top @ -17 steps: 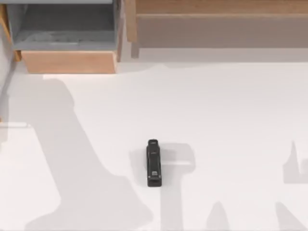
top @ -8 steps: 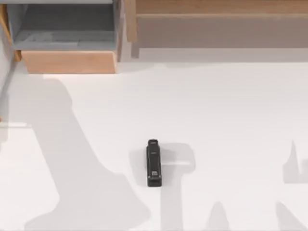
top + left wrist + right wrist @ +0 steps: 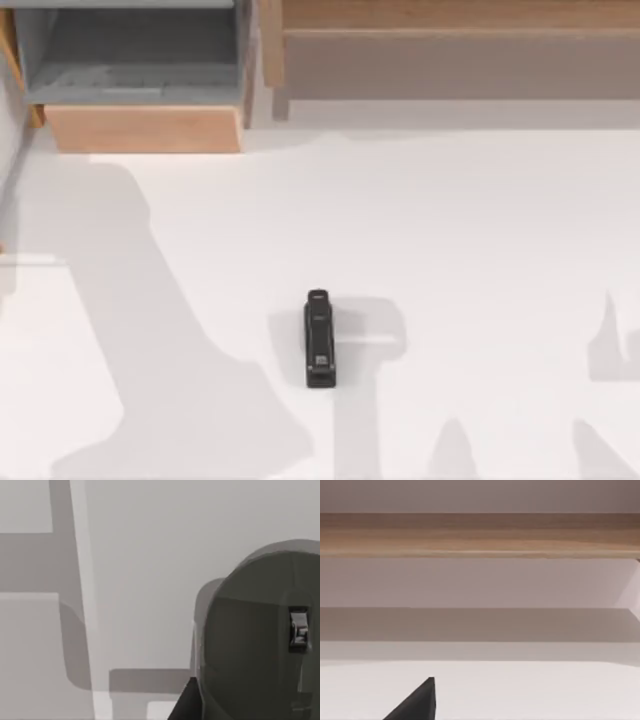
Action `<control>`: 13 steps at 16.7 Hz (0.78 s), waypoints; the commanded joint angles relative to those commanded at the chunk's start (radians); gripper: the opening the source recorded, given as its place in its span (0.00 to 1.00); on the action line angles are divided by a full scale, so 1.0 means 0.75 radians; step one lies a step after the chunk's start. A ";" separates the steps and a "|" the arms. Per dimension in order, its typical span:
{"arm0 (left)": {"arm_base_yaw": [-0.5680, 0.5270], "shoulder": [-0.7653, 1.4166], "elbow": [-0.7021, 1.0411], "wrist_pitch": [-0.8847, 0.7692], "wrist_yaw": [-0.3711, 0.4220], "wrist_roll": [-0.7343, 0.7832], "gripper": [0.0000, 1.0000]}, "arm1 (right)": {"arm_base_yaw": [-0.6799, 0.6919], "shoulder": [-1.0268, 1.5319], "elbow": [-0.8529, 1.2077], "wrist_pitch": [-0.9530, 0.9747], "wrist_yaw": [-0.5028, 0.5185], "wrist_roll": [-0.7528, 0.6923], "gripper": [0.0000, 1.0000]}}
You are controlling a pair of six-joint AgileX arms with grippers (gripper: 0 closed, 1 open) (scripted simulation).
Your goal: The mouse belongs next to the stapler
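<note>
The narrow black bar-shaped stapler (image 3: 319,338), with rounded ends and a small pale mark near its lower end, lies alone on the white table (image 3: 480,250), a little below the centre of the top view and running up and down the frame. Nothing lies beside it there, so the placing is not yet done.

The smooth, rounded, dull grey-olive mouse (image 3: 260,645) takes up the lower right of the left wrist view, very close to the camera, with a small pale wheel-like detail near the frame's right edge and pale ground behind it. A black wedge, probably a finger of the left claw (image 3: 186,704), juts in at the bottom edge just beside the mouse; I cannot tell whether that claw is wide, narrow or gripping the mouse, nor whether the mouse is lifted or resting.

In the right wrist view a black finger tip of the right claw (image 3: 417,702) shows at the bottom, facing a light wooden shelf (image 3: 480,535) along the upper frame; how it stands I cannot tell, and that arm looks idle.

By my judgement the task is at an early to middle stage: the mouse has yet to be brought over and set down next to the stapler.
</note>
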 joint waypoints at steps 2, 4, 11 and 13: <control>0.000 0.000 0.000 0.000 0.000 0.000 0.00 | 0.000 0.000 0.000 0.000 0.000 0.000 1.00; 0.000 0.000 0.000 0.000 0.000 0.000 0.00 | 0.000 0.000 0.000 0.000 0.000 0.000 1.00; 0.003 -0.001 0.000 0.000 -0.001 0.002 0.00 | 0.000 0.000 0.000 0.000 0.000 0.000 1.00; 0.007 -0.030 0.005 -0.013 -0.001 -0.013 0.00 | 0.000 0.000 0.000 0.000 0.000 0.000 1.00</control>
